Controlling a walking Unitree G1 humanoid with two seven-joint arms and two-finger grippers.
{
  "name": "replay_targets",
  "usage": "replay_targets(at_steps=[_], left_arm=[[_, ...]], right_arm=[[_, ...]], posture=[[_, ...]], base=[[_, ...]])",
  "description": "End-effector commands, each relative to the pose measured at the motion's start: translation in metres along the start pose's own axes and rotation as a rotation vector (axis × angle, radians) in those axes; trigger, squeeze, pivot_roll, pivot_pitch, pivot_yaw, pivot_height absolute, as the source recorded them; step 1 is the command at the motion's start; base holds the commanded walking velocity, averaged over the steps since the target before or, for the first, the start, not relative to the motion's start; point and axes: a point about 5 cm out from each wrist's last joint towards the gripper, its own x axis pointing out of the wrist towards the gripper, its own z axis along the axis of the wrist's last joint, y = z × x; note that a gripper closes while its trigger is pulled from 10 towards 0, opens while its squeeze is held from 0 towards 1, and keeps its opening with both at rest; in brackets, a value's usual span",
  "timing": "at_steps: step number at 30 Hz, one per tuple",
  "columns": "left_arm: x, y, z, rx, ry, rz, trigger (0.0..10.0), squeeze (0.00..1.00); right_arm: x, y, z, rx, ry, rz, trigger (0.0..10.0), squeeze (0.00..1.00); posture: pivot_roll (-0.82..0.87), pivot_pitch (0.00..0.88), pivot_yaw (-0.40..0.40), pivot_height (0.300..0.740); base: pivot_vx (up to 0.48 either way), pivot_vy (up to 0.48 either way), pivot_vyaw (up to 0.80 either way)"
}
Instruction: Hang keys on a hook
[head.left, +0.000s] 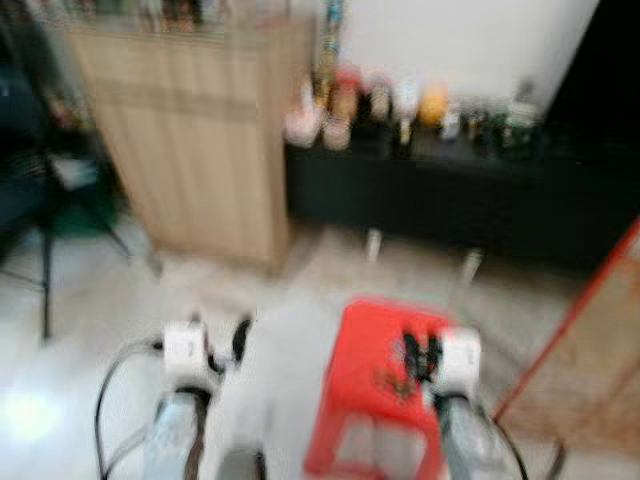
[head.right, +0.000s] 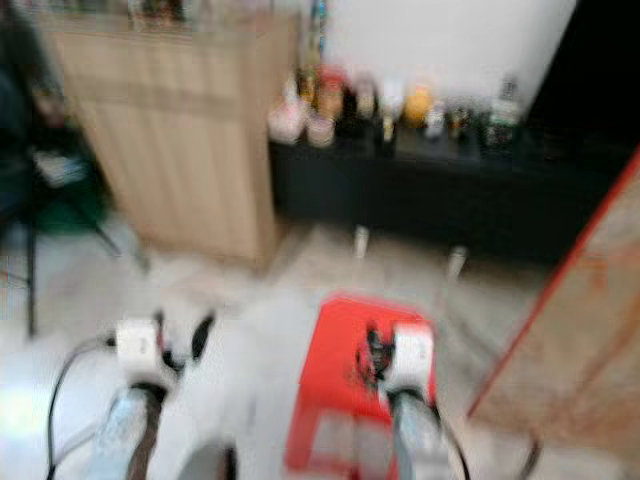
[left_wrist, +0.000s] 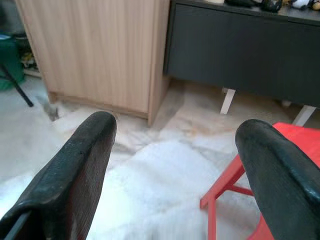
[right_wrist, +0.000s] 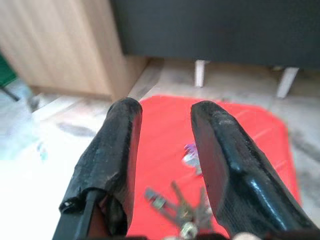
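Note:
A bunch of keys (right_wrist: 180, 206) with a small purple tag lies on the top of a red plastic stool (right_wrist: 250, 135). In the blurred left eye view the keys (head.left: 388, 380) are a dark speck on the stool (head.left: 365, 330). My right gripper (right_wrist: 166, 112) hangs just above the stool top, open, with the keys below and between its fingers and nothing held. It sits over the stool's right side (head.left: 421, 357). My left gripper (head.left: 218, 335) is open over the pale floor to the left of the stool (left_wrist: 300, 135), its fingers (left_wrist: 85, 165) wide apart.
A light wooden cabinet (head.left: 190, 130) stands ahead on the left. A low black sideboard (head.left: 460, 200) on white legs carries several small toys and figures. Dark chair legs (head.left: 45, 260) stand at far left, and an orange-framed panel (head.left: 590, 340) leans at right.

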Motion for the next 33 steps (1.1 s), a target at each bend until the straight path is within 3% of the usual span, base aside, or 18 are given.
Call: replay_targets(at_steps=[1, 9, 22, 33], left_arm=[[0.0074, -0.0022, 0.0083, 0.003, -0.026, -0.014, 10.0, 0.0], [0.0084, -0.0023, 0.0093, -0.002, -0.03, -0.017, 10.0, 0.0], [0.0096, -0.003, 0.0087, 0.013, -0.023, -0.045, 10.0, 0.0], [0.0111, -0.0062, 0.0102, 0.025, -0.027, -0.066, 10.0, 0.0]], right_arm=[[0.0022, 0.0011, 0.0023, 0.005, -0.003, 0.012, 10.0, 0.0], [0.0014, 0.0006, 0.0012, -0.013, -0.005, 0.003, 10.0, 0.0], [-0.0013, 0.0021, 0.0003, 0.004, -0.021, 0.023, 10.0, 0.0], [0.0001, -0.0058, 0.0005, 0.037, -0.015, -0.059, 10.0, 0.0]], posture=[[0.06, 0.0, -0.078, 0.646], [0.06, 0.0, -0.074, 0.646], [0.06, 0.0, -0.068, 0.646], [0.06, 0.0, -0.071, 0.646]], base=[[0.0, 0.0, 0.0], [0.0, 0.0, 0.05], [0.0, 0.0, 0.8], [0.0, 0.0, 0.0]])
